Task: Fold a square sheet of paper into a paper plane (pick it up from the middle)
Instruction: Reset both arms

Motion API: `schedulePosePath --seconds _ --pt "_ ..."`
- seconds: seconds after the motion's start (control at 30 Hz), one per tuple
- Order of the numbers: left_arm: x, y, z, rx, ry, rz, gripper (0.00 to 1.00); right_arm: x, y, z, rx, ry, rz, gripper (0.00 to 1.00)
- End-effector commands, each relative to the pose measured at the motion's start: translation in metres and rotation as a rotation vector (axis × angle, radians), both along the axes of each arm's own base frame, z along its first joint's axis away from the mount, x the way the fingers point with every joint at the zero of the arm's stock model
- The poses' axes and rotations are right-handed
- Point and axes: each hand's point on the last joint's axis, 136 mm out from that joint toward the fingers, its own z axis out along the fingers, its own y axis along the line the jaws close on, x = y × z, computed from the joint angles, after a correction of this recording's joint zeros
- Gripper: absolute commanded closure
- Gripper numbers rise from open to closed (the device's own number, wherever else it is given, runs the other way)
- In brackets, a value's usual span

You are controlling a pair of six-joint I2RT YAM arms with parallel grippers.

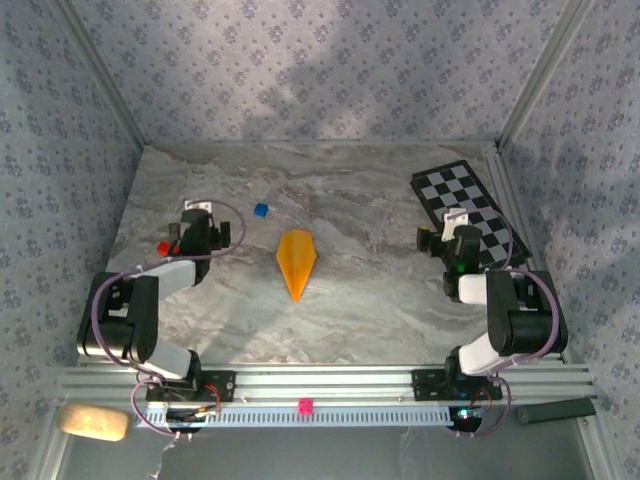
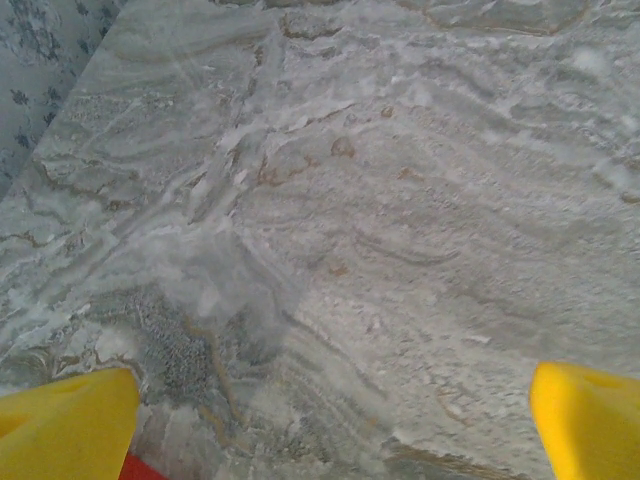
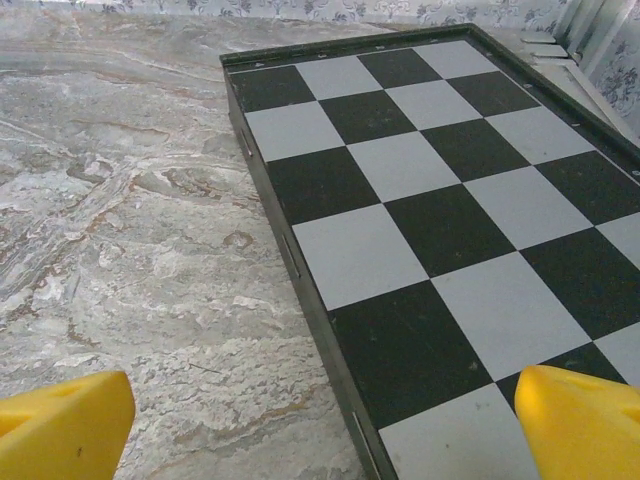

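Near rail: an aluminium rail (image 1: pixel 330 385) runs along the table's near edge, with a small pink cube (image 1: pixel 305 405) on it between the two arm bases.
Near corners: a tan object (image 1: pixel 93 421) lies off the left end of the rail and a dark bar (image 1: pixel 555 410) off the right end.
Surface: the table (image 1: pixel 380 300) is marbled grey with tan veins, matt and rough-grained in the wrist views.
Left gripper (image 1: pixel 198 210): low over the left side of the table. Its yellow fingertips (image 2: pixel 65 420) stand wide apart over bare marble with nothing between them.
Red cube (image 1: pixel 163 247): just beside the left gripper, on its outer side.
Right gripper (image 3: pixel 320 430): spread fully and holding nothing. One tip is over marble, the other over the board's near edge.
Paper plane (image 1: pixel 296 260): flat on the table's middle, between the arms and apart from both, its sharp point towards the rail.
Blue cube (image 1: pixel 261 210): a little beyond the plane, to its left.
Checkered board (image 3: pixel 400 190): black-and-white squares in a dark raised frame, at the far right of the table.
Room: walls (image 1: pixel 320 70) of blue-grey flowered paper close in on three sides, with pale corner posts (image 1: pixel 535 70) running up at the far corners.
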Motion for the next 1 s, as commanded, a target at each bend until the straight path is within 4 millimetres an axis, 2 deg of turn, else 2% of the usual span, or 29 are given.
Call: schedulePosePath --seconds 0.0,0.1,0.17,0.2,0.27,0.97 --pt "0.009 0.008 0.012 -0.076 -0.134 -0.022 0.00 0.002 -0.005 0.000 0.014 0.003 -0.031 0.00" --pt "0.006 0.002 0.009 -0.149 -0.217 -0.112 0.01 0.002 -0.005 0.000 0.014 0.002 -0.032 0.00" --pt "-0.004 0.011 0.002 -0.154 -0.194 -0.057 0.01 0.002 -0.005 -0.001 0.016 0.005 -0.030 0.00" --pt "0.000 0.019 0.008 -0.151 -0.222 -0.015 0.01 0.002 -0.005 -0.001 0.017 0.005 -0.029 0.00" --pt "-0.002 0.018 0.003 -0.152 -0.200 -0.015 0.00 0.002 -0.005 -0.001 0.017 0.004 -0.029 0.00" --pt "0.000 0.016 0.005 -0.131 -0.204 -0.014 0.00 0.002 -0.005 -0.001 0.017 0.003 -0.030 0.00"
